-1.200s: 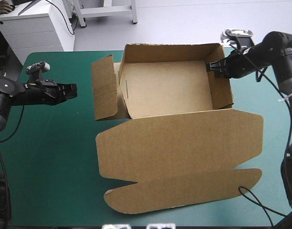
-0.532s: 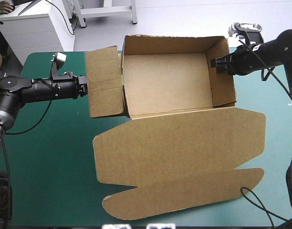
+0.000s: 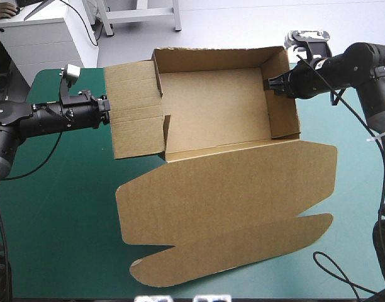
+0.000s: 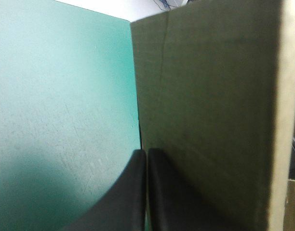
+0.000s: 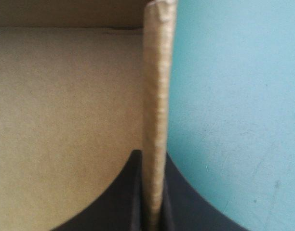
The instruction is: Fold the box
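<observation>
While the brown box (image 3: 214, 110) stretches from upper centre to the lower frame, lid flat, the left pincer (image 3: 107, 108) pushes against its left flap, the right pincer (image 3: 268, 85) clamps its right wall.

You're in a robotics lab: robot arms (image 3: 54, 117) over a teal-green table (image 3: 54, 201), a white drawer cabinet (image 3: 48, 41) and a metal frame (image 3: 142, 14) beyond its far edge.

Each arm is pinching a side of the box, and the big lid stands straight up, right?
No: the high view shows the lid lying flat toward the near edge of the table. Nor do both arms pinch: the left gripper pushes the left flap of the box with shut fingers, the right gripper pinches its right wall.
</observation>
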